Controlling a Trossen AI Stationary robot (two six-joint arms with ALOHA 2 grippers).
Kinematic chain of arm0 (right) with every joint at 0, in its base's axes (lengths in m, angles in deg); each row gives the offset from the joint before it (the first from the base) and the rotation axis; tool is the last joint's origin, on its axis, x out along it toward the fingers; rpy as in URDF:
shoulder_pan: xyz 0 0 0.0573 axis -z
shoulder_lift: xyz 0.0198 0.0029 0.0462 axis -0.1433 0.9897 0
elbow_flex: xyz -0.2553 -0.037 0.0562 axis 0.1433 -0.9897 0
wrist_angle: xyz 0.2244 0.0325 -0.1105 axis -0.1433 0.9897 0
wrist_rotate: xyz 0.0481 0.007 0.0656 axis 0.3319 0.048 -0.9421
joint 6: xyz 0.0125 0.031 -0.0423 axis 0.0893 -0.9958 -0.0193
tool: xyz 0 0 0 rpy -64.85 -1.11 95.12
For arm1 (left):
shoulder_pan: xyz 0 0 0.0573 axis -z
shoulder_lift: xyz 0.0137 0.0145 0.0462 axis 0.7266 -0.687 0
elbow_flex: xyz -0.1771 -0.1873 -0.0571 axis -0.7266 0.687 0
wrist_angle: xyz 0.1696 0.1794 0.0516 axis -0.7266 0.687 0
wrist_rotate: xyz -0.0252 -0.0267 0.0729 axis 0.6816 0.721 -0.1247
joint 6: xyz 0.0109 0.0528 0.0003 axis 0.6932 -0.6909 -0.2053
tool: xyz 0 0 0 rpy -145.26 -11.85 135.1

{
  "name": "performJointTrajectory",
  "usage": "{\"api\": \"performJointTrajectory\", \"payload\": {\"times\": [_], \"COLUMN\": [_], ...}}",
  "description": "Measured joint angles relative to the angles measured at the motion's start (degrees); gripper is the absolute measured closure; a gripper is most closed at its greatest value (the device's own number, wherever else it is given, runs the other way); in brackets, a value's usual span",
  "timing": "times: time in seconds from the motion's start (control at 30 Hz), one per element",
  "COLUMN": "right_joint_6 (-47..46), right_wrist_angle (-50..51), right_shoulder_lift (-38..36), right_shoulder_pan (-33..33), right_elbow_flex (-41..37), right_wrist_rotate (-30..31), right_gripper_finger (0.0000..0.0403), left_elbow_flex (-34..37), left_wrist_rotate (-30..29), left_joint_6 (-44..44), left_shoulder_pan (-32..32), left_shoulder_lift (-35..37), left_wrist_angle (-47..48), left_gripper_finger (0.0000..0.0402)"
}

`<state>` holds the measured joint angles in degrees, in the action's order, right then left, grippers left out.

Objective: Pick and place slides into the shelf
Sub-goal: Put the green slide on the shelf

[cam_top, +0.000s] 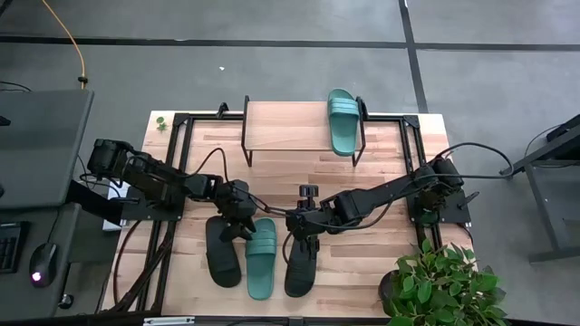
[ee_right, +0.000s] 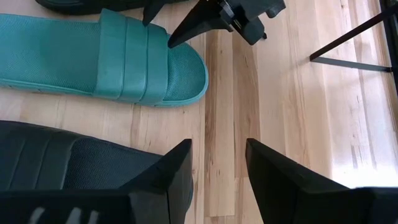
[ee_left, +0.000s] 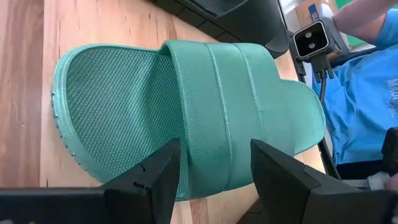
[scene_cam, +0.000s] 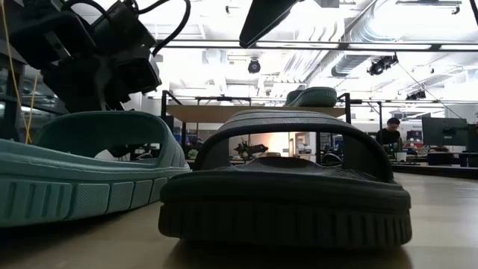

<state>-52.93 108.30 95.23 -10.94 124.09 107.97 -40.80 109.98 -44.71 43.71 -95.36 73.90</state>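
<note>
Three slides lie soles down near the table's front edge: a black one (cam_top: pixel 222 252), a teal one (cam_top: pixel 261 258) (ee_left: pixel 186 112) and another black one (cam_top: pixel 301 263) (scene_cam: pixel 284 187). One more teal slide (cam_top: pixel 343 120) rests on the shelf's (cam_top: pixel 290 131) right end. My left gripper (ee_left: pixel 214 180) (cam_top: pixel 243 222) stands open right over the front teal slide's strap, near its toe end. My right gripper (ee_right: pixel 217 168) (cam_top: pixel 299 226) hangs open above bare wood, just past the right black slide's (ee_right: pixel 74 165) far end. My left gripper slants down at the teal slide's ribbed strap (ee_left: pixel 217 137), fingers spread above it. One fingertip (ee_right: pixel 171 43) shows at the strap's toe-side edge. Whether it touches the strap I cannot tell. The slide lies flat on the table.
A potted plant (cam_top: pixel 444 285) stands at the front right corner. The shelf's thin black legs (ee_right: pixel 348 46) rise beyond the slides. Bare wood lies between the slides and the shelf. A person in a blue shirt (ee_left: pixel 367 81) is beside the table.
</note>
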Motion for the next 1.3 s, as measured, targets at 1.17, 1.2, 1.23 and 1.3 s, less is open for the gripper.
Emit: {"api": "performJointTrajectory", "payload": {"times": [1.17, 1.2, 1.23, 1.3], "right_joint_6": [0.0, 0.0, 0.0, 0.1], "right_wrist_angle": [-0.7, -0.9, -1.0, -1.4], "right_shoulder_lift": [0.0, 0.0, 0.0, 0.0], "right_shoulder_pan": [0.0, 0.0, 0.0, 0.0], "right_elbow_flex": [0.0, 0.0, 0.0, 0.0], "right_wrist_rotate": [0.0, 0.0, 0.0, 0.0], "right_gripper_finger": [0.0263, 0.0263, 0.0263, 0.0263], "left_elbow_flex": [-3.9, -3.9, -3.9, -3.9], "left_wrist_rotate": [3.9, 4.0, 3.9, 4.1], "left_joint_6": [-2.6, -2.6, -2.6, -2.6], "left_shoulder_pan": [-0.1, -0.1, -0.1, -0.1], "left_shoulder_lift": [-8.1, -8.1, -8.1, -8.1], "left_wrist_angle": [-2.6, -2.6, -2.6, -2.6], "left_gripper_finger": [0.0342, 0.0355, 0.0366, 0.0385]}}
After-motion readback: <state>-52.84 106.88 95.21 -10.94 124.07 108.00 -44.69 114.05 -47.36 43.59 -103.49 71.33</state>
